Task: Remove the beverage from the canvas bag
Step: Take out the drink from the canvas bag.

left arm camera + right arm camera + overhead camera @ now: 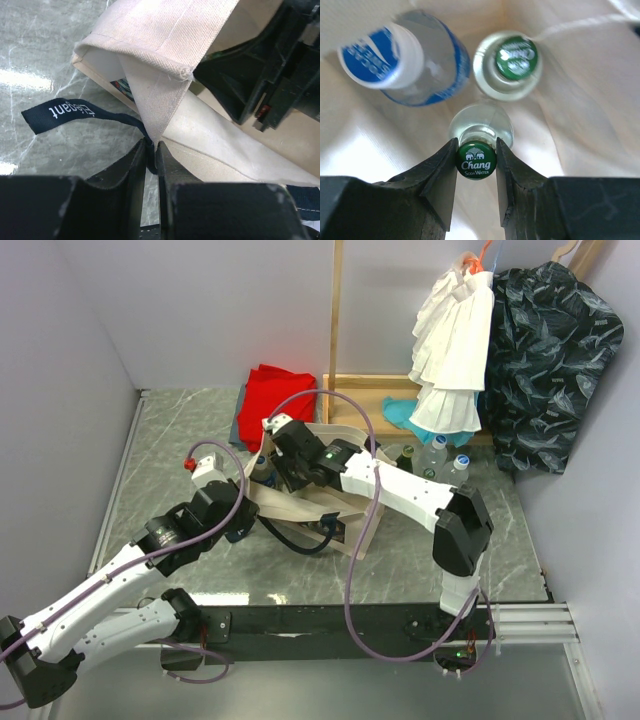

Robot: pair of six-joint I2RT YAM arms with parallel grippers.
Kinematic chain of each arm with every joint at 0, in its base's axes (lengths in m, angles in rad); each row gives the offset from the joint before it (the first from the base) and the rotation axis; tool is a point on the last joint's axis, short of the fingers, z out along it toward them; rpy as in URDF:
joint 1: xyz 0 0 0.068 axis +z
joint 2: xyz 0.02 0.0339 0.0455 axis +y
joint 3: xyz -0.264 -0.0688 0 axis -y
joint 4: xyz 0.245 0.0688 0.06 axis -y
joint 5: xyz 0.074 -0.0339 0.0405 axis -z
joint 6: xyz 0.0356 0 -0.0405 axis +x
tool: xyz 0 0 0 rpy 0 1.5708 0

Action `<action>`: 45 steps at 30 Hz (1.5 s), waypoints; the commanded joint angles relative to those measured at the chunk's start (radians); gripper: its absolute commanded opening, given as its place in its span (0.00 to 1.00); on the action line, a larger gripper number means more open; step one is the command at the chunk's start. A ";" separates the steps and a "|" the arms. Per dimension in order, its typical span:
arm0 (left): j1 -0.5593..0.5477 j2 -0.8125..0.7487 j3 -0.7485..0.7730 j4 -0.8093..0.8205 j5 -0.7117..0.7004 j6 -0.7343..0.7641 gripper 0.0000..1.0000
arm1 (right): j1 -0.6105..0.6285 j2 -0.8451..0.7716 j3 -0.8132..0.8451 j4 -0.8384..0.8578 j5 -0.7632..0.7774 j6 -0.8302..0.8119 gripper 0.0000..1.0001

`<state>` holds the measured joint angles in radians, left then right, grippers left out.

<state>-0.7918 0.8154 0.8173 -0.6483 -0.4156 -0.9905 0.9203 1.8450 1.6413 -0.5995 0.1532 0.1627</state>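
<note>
Inside canvas bag (pixel 570 100): bottle cap (pixel 476 162) betw. R claw (pixel 476 145) jaws

A robot test cell dressed as a household corner: plain pale walls (pixel 200 310) box in a marble-patterned tabletop (pixel 180 430), a black base plate (pixel 295 622) edges its near side, and a wooden rack (pixel 336 320) carries a white garment (pixel 452 350) and a dark patterned shirt (pixel 548 360).

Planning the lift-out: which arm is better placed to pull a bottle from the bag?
Right. The right gripper is shut on a green-capped soda water bottle inside the canvas bag; the left gripper pinches the bag's edge.
</note>
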 commanded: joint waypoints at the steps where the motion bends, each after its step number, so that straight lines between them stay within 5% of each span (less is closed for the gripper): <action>1: -0.004 -0.002 0.002 -0.030 -0.008 0.015 0.19 | -0.003 -0.135 0.011 0.059 0.071 0.000 0.00; 45: -0.004 0.041 0.026 0.013 0.018 0.036 0.18 | -0.005 -0.463 0.061 0.010 0.258 -0.060 0.00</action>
<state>-0.7918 0.8413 0.8177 -0.6319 -0.4141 -0.9844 0.9203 1.4696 1.6306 -0.7044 0.3344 0.1303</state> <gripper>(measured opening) 0.186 0.394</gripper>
